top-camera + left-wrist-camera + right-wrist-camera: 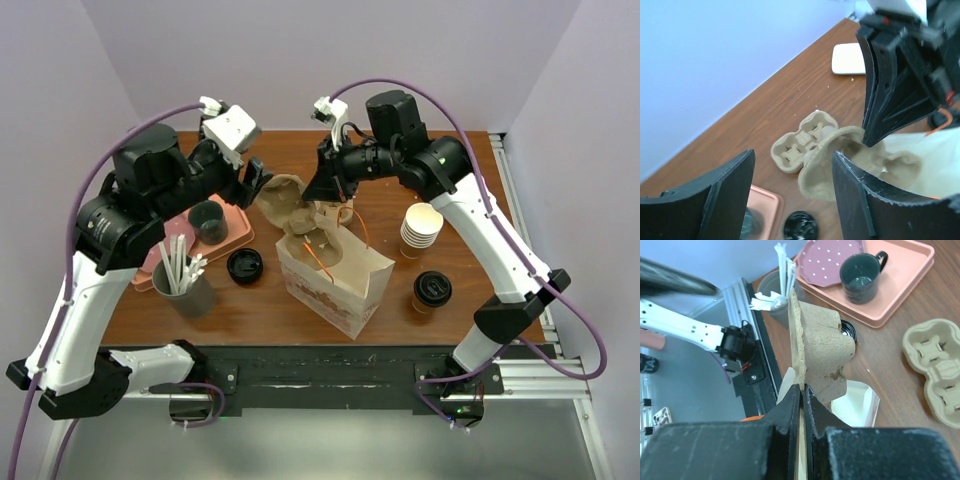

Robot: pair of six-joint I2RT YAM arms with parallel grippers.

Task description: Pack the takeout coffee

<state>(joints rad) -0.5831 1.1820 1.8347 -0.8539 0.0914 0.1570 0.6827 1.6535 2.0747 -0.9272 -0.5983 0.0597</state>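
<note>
Currently the right gripper (801, 392) is seen pinched tight on the thin rim of a moulded tan pulp cup carrier (821, 347). The carrier is held on edge and tilted above the mouth of a pale paper bag with orange cord handles (340, 285). The left gripper (792, 155) is noted with its jaws well apart and nothing between them, hovering by the free edge of the held carrier, while a second tan pulp carrier (283, 200) lies flat on the brown wooden table (250, 310) just behind the bag. The takeout coffee, a small tan paper cup under a round black sip lid (432, 289), is found upright on the table to the right of the bag and apart from it. It is nearer the arm bases than a stack of lidless cream paper cups (421, 230) and is not yet packed. Risks are judged as follows. Only a soft pulp edge is gripped, so the carrier could be torn, or let slip and dropped askew. If lowered edge-on, it could be wedged across the bag or snagged on a handle rather than seated flat, and no steady pocket would be left for the cup. The bag is held by nothing, so it could be tipped or crumpled by a push from the carrier. The cup stack, or the coffee itself, could be knocked by a wide swing of the right arm, and a spill risked.
</note>
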